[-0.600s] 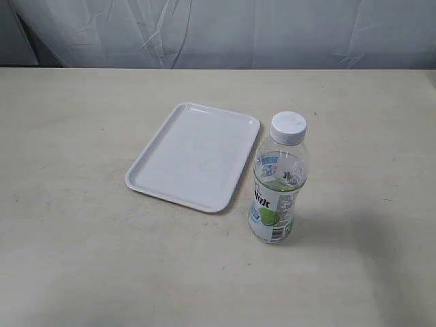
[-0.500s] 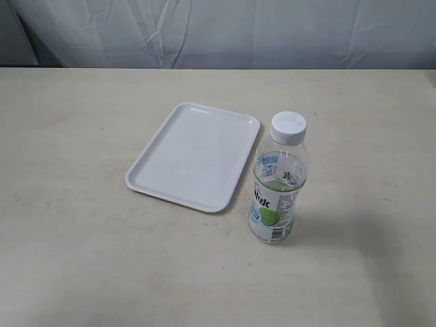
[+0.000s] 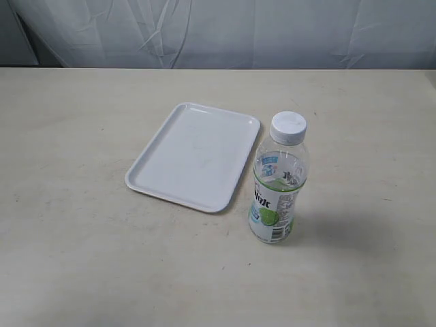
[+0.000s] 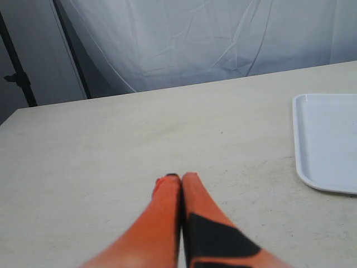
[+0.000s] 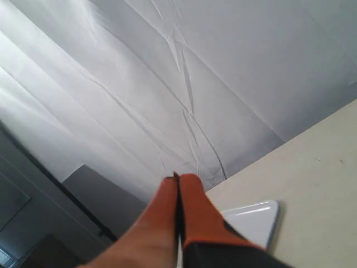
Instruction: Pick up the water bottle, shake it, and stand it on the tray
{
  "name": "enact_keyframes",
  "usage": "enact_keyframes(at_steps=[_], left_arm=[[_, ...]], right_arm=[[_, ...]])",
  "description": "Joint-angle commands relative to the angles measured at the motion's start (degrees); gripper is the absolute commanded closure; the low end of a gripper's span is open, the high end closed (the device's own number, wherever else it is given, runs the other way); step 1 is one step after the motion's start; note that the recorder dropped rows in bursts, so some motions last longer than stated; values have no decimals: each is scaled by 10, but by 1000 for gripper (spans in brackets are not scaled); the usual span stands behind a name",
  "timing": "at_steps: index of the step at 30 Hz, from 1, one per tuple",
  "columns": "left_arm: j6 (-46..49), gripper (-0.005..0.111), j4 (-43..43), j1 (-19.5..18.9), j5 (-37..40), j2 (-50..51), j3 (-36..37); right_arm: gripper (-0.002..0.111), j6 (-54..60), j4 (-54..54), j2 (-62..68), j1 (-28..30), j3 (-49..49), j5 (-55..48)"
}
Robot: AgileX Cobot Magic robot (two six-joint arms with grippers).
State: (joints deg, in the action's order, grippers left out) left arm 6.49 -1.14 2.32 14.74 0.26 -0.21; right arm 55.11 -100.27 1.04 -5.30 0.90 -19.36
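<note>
The water bottle (image 3: 278, 180) stands upright on the table, clear with a white cap and a lime label, just right of the tray's near corner. The white tray (image 3: 194, 156) lies flat and bare at the table's middle; one of its edges shows in the left wrist view (image 4: 326, 142) and a corner in the right wrist view (image 5: 254, 221). My left gripper (image 4: 179, 177) is shut, its orange fingers pressed together over bare table, well away from the tray. My right gripper (image 5: 178, 177) is shut too, raised and tilted toward the curtain. Neither gripper appears in the exterior view.
The beige table (image 3: 82, 238) stretches wide on all sides of the tray and bottle. A white curtain (image 3: 218, 30) hangs behind the table's far edge. A dark stand pole (image 4: 14, 56) rises beyond the table in the left wrist view.
</note>
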Motion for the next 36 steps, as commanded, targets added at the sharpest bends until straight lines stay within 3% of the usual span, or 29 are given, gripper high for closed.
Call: enact_keyframes(at_steps=[1, 2, 4, 5, 9, 15, 24, 29, 36], left_arm=[[-1, 106, 4, 0, -6, -3, 2], [-1, 106, 4, 0, -6, -3, 2], [-1, 106, 4, 0, -6, -3, 2], [-1, 106, 4, 0, -6, -3, 2], [-1, 106, 7, 0, -6, -3, 2], [1, 106, 8, 0, -6, -3, 2], [0, 106, 11, 0, -6, -3, 2], [0, 106, 11, 0, -6, -3, 2], [0, 106, 11, 0, -6, -3, 2]], right_arm=[[109, -21, 3, -1, 0, 7, -10], [109, -23, 3, -1, 0, 14, -10], [109, 162, 13, 8, 0, 80, -77], [109, 190, 55, 31, 0, 118, -88], [109, 112, 367, 253, 0, 257, -102], [109, 109, 395, 458, 0, 292, -140], [109, 121, 316, 495, -7, 188, -126], [109, 220, 233, 492, -40, 116, -190], [109, 395, 97, 492, -85, 43, -183]])
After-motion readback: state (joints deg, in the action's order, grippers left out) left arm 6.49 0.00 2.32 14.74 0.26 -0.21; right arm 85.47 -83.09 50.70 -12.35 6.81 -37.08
